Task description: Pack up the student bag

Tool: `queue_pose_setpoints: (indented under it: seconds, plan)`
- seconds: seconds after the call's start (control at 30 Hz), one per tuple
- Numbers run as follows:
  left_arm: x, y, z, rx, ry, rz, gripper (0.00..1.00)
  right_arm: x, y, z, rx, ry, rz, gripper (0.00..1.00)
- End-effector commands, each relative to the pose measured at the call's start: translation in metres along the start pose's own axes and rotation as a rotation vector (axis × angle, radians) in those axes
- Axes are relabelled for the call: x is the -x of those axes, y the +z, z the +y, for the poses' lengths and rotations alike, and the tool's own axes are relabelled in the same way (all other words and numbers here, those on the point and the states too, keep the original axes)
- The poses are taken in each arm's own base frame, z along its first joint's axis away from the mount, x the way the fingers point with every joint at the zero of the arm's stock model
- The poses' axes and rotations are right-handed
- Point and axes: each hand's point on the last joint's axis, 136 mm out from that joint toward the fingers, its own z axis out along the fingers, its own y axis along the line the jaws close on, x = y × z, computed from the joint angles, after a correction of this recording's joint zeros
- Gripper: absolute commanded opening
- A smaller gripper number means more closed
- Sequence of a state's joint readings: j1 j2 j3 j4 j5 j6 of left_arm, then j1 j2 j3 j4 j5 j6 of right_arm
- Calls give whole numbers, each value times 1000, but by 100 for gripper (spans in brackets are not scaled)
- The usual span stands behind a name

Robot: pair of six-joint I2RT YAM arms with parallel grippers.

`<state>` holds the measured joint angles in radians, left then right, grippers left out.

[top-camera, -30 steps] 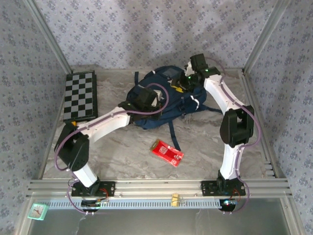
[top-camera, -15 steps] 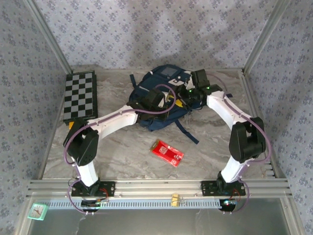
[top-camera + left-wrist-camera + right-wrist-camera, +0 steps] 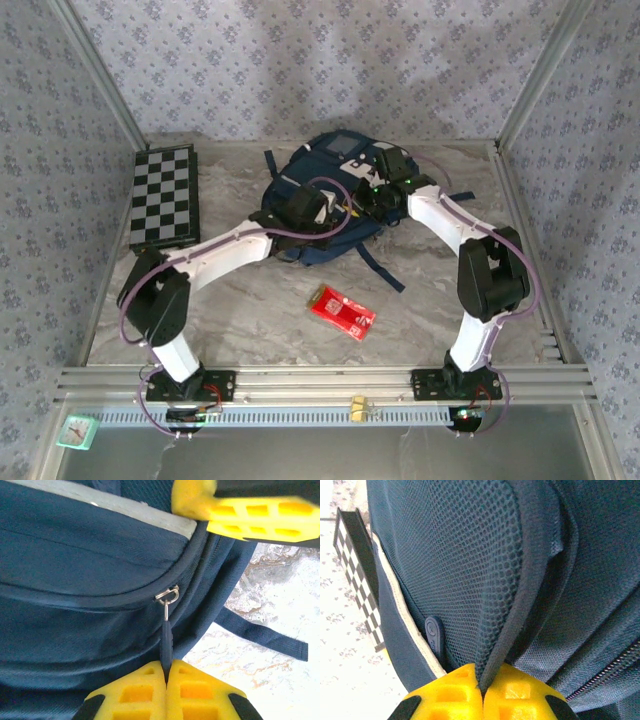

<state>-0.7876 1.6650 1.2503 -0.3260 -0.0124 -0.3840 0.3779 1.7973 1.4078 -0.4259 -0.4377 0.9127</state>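
The bag (image 3: 300, 170) lies at the back middle of the table (image 3: 250, 310). The chessboard (image 3: 165, 195) lies to its left, near it, along the table's left edge. A packet (image 3: 341, 311) lies in front of the bag, between my arms. My left gripper (image 3: 166, 672) is on the bag with the zipper pull (image 3: 165, 635) between its fingers. My right gripper (image 3: 481, 682) is just beside it, on a fold of the bag.

Count stood at one student bag (image 3: 312, 165), one chessboard (image 3: 165, 195), one red packet (image 3: 341, 311), two grippers: left gripper (image 3: 166, 672), right gripper (image 3: 481, 690).
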Motion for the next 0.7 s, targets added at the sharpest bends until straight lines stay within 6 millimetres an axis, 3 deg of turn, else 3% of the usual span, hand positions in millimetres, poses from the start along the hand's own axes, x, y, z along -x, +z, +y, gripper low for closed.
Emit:
queue_pose_setpoints:
  seconds: [0.0, 0.13, 0.37, 0.53, 0.67]
  plan:
    - [2, -20, 1, -10, 24, -35, 0, 5, -22, 8, 15, -118, -11, 0]
    - [-8, -19, 0, -14, 18, -36, 0, 6, -47, -2, 16, -179, 20, 0]
    - [-9, -17, 45, 80, -49, -44, 0, 32, -80, -23, 58, -155, 37, 0]
    - [-3, -16, 73, 119, -44, -72, 0, 56, -92, -31, 58, -169, 60, 0]
    - [3, -16, 70, 99, -36, -76, 0, 79, -92, -37, 11, -187, 46, 0]
